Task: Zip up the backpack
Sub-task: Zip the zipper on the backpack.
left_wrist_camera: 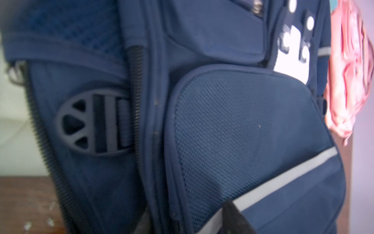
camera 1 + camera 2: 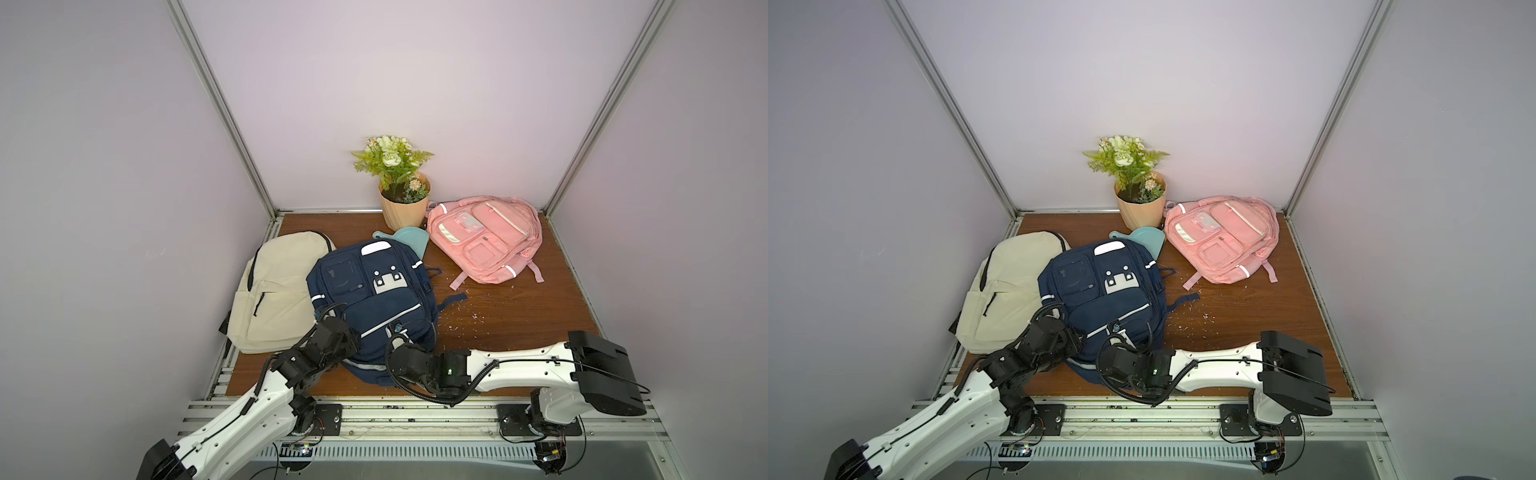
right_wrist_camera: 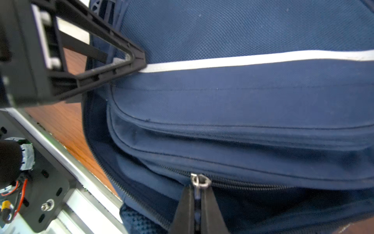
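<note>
So, navy backpack (image 2: 374, 299): lies flat mid-table (image 2: 519, 316), overlapping the cream backpack (image 2: 274, 291), apart from the pink backpack (image 2: 486, 241), within reach of both arms.
Zipper pull (image 3: 199, 181): sits at the bag's near edge. Teeth are meshed on one side and parted on the other, so the closing looks unfinished.
Right gripper (image 3: 199, 195): fingers pinched tight on the pull, placed to drag it along the track.
Left gripper (image 3: 140, 59): tip against the fabric beside the grey stripe (image 3: 242, 59), probably bracing the bag. I cannot tell whether its fingers are parted or clamping.
</note>
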You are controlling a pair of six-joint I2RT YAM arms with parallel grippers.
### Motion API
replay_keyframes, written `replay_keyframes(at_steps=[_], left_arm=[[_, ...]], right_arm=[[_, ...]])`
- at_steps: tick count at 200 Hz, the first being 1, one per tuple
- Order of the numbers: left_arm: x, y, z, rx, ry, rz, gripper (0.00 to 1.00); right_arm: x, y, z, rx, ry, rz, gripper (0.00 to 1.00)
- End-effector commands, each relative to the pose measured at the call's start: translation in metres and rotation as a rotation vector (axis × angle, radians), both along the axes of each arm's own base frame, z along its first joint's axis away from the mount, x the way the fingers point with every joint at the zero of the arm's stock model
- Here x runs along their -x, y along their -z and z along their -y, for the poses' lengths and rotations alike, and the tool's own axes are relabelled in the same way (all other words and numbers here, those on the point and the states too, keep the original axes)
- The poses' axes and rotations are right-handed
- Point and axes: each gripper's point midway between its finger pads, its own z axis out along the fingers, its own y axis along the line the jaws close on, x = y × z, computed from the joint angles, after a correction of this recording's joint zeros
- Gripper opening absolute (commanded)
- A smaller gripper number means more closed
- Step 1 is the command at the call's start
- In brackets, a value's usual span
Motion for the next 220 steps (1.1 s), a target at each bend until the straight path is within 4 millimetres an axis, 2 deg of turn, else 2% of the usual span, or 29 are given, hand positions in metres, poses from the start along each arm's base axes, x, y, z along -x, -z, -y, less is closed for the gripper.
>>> replay_keyframes(at_steps=[1, 29, 52, 109, 127, 142, 155, 173, 184, 199, 220], left_arm=[[-0.004, -0.009, 0.0, -0.004, -0.021, 0.019, 0.39], [-0.011, -0.02, -0.015, -0.072, -0.073, 0.057, 0.14], [-0.014, -0.026, -0.025, -0.127, -0.097, 0.08, 0.0], [-0.012, -0.029, -0.037, -0.186, -0.115, 0.094, 0.0], [-0.013, -0.03, -0.037, -0.19, -0.11, 0.1, 0.0], [-0.014, -0.032, -0.036, -0.202, -0.097, 0.103, 0.0], [-0.016, -0.04, -0.033, -0.216, -0.065, 0.114, 0.13], [-0.022, -0.059, -0.028, -0.231, -0.014, 0.164, 0.43], [-0.027, -0.077, -0.02, -0.232, 0.041, 0.226, 0.56], [-0.032, -0.101, -0.008, -0.236, 0.121, 0.306, 0.65], [-0.033, -0.128, 0.017, -0.227, 0.249, 0.41, 0.7]], right_arm=[[-0.005, -0.028, -0.006, -0.089, 0.02, 0.026, 0.0], [-0.011, -0.024, 0.014, -0.045, 0.057, 0.032, 0.0], [-0.023, -0.019, 0.042, -0.033, 0.101, 0.011, 0.0], [-0.07, 0.0, 0.129, -0.015, 0.26, -0.059, 0.0], [-0.082, -0.002, 0.139, -0.016, 0.285, -0.059, 0.0], [-0.085, -0.009, 0.135, -0.017, 0.278, -0.043, 0.0], [-0.086, -0.014, 0.13, -0.02, 0.26, -0.038, 0.0], [-0.084, -0.026, 0.121, -0.049, 0.226, -0.014, 0.0], [-0.082, -0.037, 0.115, -0.076, 0.202, 0.01, 0.0], [-0.077, -0.052, 0.106, -0.111, 0.157, 0.038, 0.0], [-0.07, -0.071, 0.091, -0.141, 0.094, 0.072, 0.0]])
